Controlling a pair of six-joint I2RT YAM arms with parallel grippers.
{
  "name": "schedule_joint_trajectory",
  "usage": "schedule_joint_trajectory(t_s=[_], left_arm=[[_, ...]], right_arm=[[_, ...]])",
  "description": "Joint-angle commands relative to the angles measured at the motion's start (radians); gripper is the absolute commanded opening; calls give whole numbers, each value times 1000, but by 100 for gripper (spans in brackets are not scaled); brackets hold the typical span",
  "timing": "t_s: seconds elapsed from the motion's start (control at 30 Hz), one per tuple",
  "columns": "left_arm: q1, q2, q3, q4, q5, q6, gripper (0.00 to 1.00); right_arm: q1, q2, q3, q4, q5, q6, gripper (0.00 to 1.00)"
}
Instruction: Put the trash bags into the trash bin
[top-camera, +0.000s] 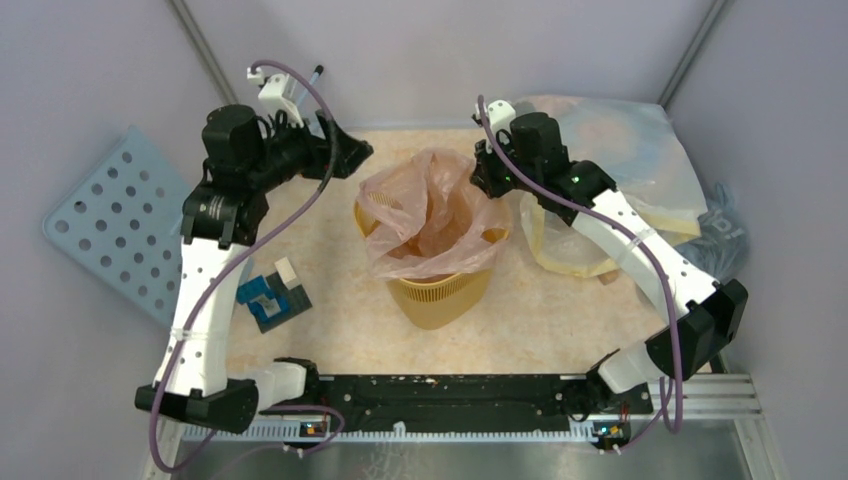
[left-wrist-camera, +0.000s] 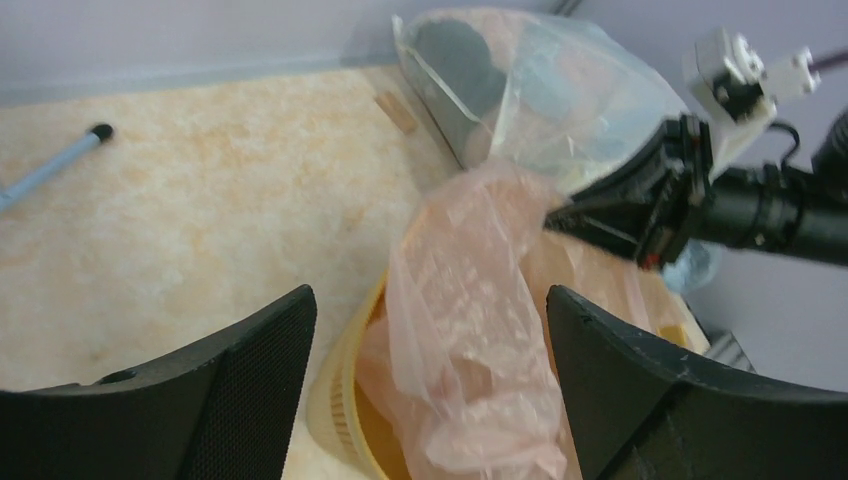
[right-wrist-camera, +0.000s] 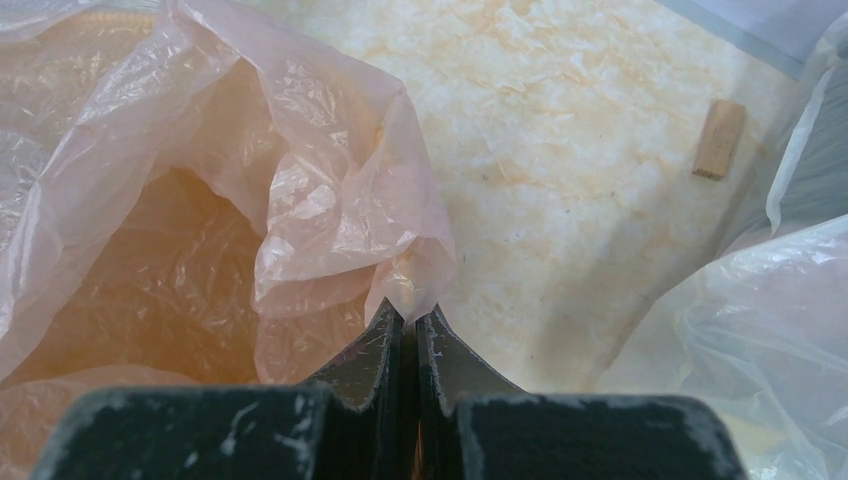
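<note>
One yellow-orange trash bin (top-camera: 440, 295) stands on the tabletop (top-camera: 330, 260), the pink trash bag (top-camera: 430, 215) slumped in and over its rim. The film looks limp, light and slippery, best pinched at an edge. The right jaws clench, seemingly on that edge; the left jaws gape empty.

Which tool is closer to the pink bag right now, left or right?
Right. The right tool is shut on the rim of the pink bag, at its far-right side. The left tool stands open off its far-left side, gripping nothing.
</note>
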Motion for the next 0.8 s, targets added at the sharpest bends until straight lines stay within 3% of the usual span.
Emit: schedule_joint_trajectory(t_s=[0.0, 0.23, 0.43, 0.47, 0.63, 0.67, 0.77], left_arm=[[2, -99, -83, -60, 141, 10, 89], [2, -111, -155, -109, 154, 31, 85], [2, -77, -213, -80, 211, 31, 72], [2, -72, -224, -65, 219, 23, 65], [2, -68, -208, -38, 164, 26, 5], [2, -64, -191, -50, 143, 34, 0], [9, -59, -147, -91, 67, 67, 0]], right_arm=[[-4, 14, 42, -61, -15, -12, 0], [-4, 11, 38, -67, -16, -10, 0], [-4, 8, 35, -68, -21, -1, 0], [-4, 9, 35, -71, -22, -1, 0], [-3, 9, 33, -72, -17, -1, 0], [-3, 10, 32, -72, -16, -1, 0], [-4, 12, 32, -71, -9, 1, 0]])
